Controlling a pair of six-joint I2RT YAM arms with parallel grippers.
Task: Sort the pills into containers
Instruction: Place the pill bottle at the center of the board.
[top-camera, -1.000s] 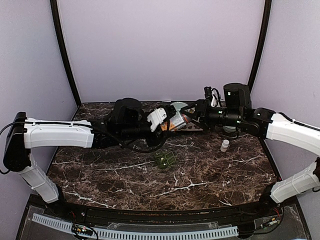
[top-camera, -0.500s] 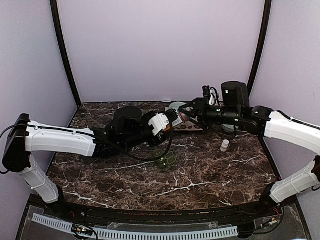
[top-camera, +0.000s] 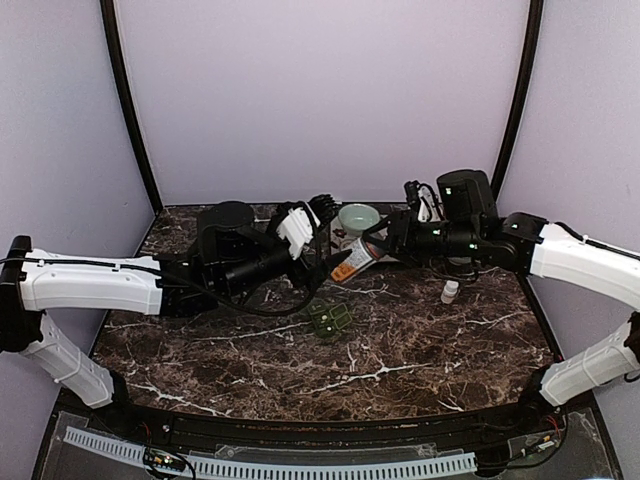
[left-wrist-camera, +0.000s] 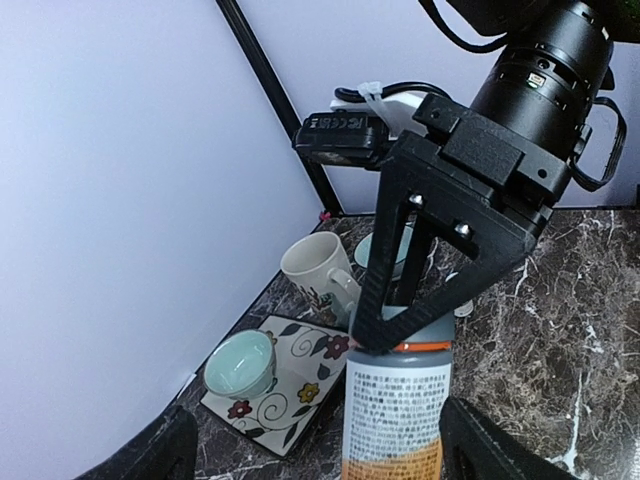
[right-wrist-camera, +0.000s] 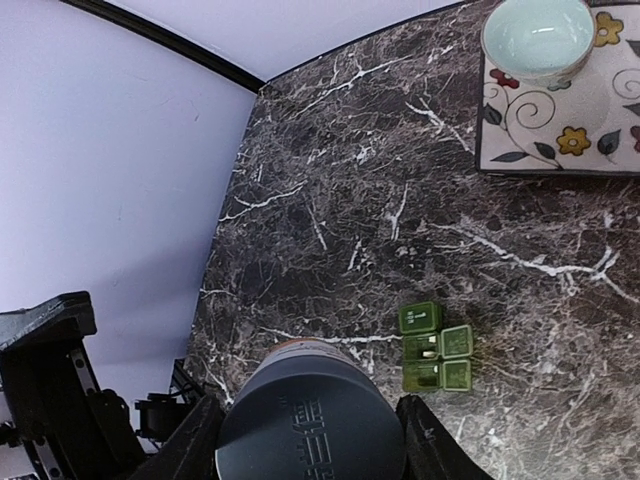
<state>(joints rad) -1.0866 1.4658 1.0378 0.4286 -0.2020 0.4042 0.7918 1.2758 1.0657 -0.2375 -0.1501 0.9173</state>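
A pill bottle (top-camera: 354, 262) with a grey cap and a white-and-orange label hangs tilted above the table. My right gripper (top-camera: 374, 244) is shut on its cap end; the grey cap (right-wrist-camera: 310, 425) fills the space between the right gripper (right-wrist-camera: 310, 445) fingers. My left gripper (left-wrist-camera: 325, 455) stands wide open, its fingers clear of the bottle (left-wrist-camera: 395, 405) on both sides, and it sits back-left of the bottle (top-camera: 322, 207). The dark-green containers (top-camera: 329, 319) lie on the table below, two lids open (right-wrist-camera: 435, 346). No loose pills show.
A small white bottle (top-camera: 450, 291) stands right of centre. A floral tile (left-wrist-camera: 290, 390) at the back carries a pale green bowl (left-wrist-camera: 240, 365), with a mug (left-wrist-camera: 315, 270) to the right of it. The bowl (top-camera: 358, 217) sits close behind both grippers.
My left gripper has opened, let go of the bottle and moved up. The bottle stays in my right gripper and has tipped lower.
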